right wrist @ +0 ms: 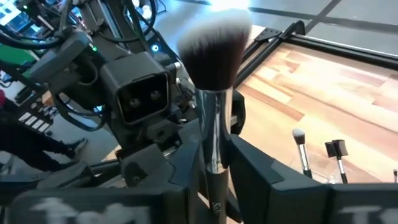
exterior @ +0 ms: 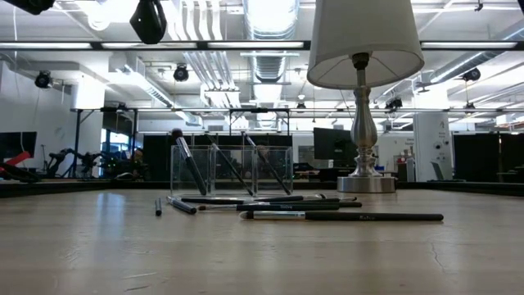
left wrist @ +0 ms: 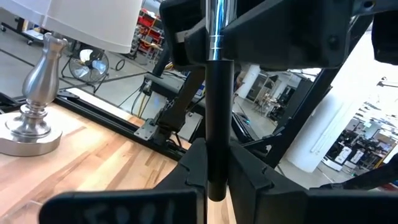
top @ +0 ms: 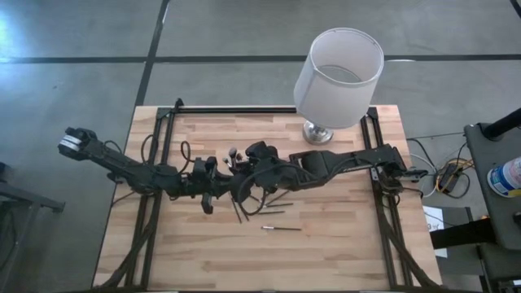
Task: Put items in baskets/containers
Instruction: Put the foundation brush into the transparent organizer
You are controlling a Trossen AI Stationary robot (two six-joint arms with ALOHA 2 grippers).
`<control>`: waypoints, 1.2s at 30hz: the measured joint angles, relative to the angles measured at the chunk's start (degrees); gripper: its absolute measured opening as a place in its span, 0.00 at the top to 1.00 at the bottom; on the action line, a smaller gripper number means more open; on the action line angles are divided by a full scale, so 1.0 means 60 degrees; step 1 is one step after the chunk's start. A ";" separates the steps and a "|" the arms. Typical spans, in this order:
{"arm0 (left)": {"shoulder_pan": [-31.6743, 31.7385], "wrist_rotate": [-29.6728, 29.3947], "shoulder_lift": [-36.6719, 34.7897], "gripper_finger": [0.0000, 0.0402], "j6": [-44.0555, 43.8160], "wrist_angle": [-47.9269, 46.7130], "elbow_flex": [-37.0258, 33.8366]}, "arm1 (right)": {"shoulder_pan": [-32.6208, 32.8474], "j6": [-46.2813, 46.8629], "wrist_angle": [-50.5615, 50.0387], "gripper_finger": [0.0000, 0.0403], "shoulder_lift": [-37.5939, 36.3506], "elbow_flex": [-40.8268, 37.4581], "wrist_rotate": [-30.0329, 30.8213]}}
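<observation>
Three brushes (exterior: 192, 168) stand leaning inside the clear tray (exterior: 278, 164), heads up. The tray sits on the table (top: 342, 244) near its far side, a little left of the lamp (exterior: 366, 41).

About six loose brushes (exterior: 344, 217) lie flat on the wood in front of the tray. One of them (top: 281, 229) lies apart, nearer the front edge.

One more, the held brush (right wrist: 214, 50), is in the air over the table's middle, where both arms meet.
- Left gripper (left wrist: 216, 168): fingers clamped on the dark handle end.
- Right gripper (right wrist: 214, 168): fingers pressed against the silvery ferrule just under the fluffy head. It appears to be gripping, though how firmly cannot be judged.
- The brush stands roughly upright between the two grippers.

Judgement: the step in hand looks like a hand-over or regrasp of this brush between the arms. Its drop into the tray is not yet done.

Progress: roughly a third is done. The held brush and all the loose ones are left to place.
</observation>
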 joint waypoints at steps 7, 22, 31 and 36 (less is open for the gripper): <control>0.0000 0.0000 0.0000 0.84 -0.0083 -0.0063 0.0000 | 0.0015 -0.0525 0.0044 0.90 0.0004 -0.0008 0.0385; -0.0386 -0.0834 0.0000 0.82 -0.2763 -0.3920 0.0000 | 0.0270 -0.0544 -0.1717 0.90 0.0004 -0.0537 0.2966; -0.1785 -0.1480 -0.0023 0.82 -0.3175 -0.4008 -0.0004 | -0.0056 -0.0794 0.0785 0.90 -0.0086 -0.3149 0.2941; -0.2302 -0.2279 -0.0249 0.82 -0.4239 -0.4965 -0.0018 | -0.0390 -0.1945 0.4246 0.90 -0.0212 -0.5107 0.2222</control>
